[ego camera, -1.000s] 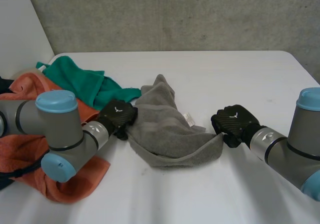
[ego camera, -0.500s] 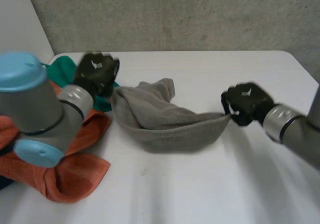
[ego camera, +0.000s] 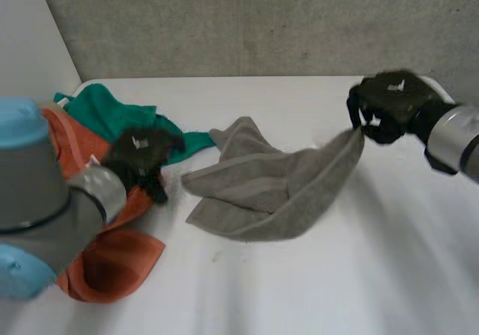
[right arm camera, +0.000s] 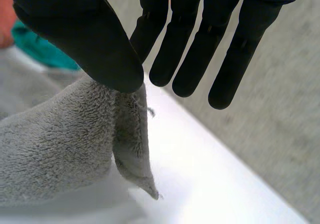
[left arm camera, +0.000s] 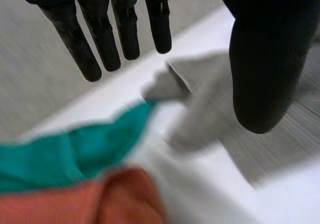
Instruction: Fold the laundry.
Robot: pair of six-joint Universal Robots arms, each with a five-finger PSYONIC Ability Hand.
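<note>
The right hand (ego camera: 389,109) is pinching one corner of the grey towel (ego camera: 262,193) under its thumb (right arm camera: 95,39), fingers straight, though the thumb is hiding the exact point of grip. That corner is hanging raised off the white table (ego camera: 337,275), while the rest is lying crumpled at mid-table. The left hand (ego camera: 141,155), blurred, is hovering over the edge of the orange cloth (ego camera: 112,253) near the green cloth (ego camera: 112,114), fingers (left arm camera: 102,34) straight and spread, holding nothing.
</note>
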